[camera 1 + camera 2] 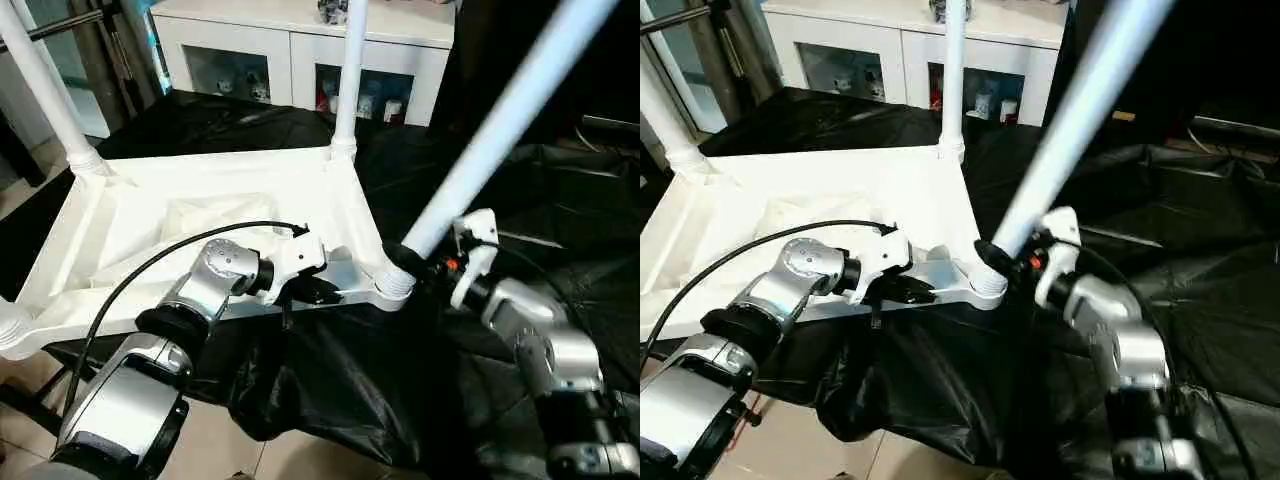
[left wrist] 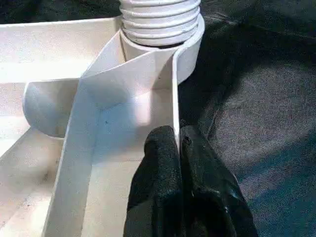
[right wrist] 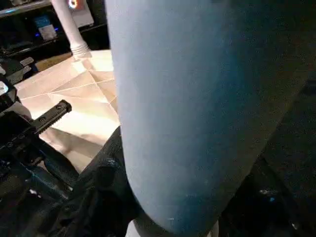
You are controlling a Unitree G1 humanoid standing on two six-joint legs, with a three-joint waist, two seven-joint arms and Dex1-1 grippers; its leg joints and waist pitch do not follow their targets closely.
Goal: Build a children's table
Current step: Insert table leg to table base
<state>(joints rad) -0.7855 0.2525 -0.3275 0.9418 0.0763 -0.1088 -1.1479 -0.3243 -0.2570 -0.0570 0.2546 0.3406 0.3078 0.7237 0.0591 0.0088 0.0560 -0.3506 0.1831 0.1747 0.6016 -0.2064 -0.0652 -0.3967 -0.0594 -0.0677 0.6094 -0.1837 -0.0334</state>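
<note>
Pinching the tabletop [image 1: 200,215]'s near rim, my left gripper [image 2: 177,143] is clamped shut on the thin wall just beside the near-right corner socket [image 1: 393,283]. My right gripper [image 1: 425,262] grasps the leg [image 1: 500,125] standing tilted in that socket. The upturned tabletop lies on black cloth [image 1: 330,380].

White cabinet [image 1: 300,40] behind; black sheet [image 1: 330,390] underneath.
</note>
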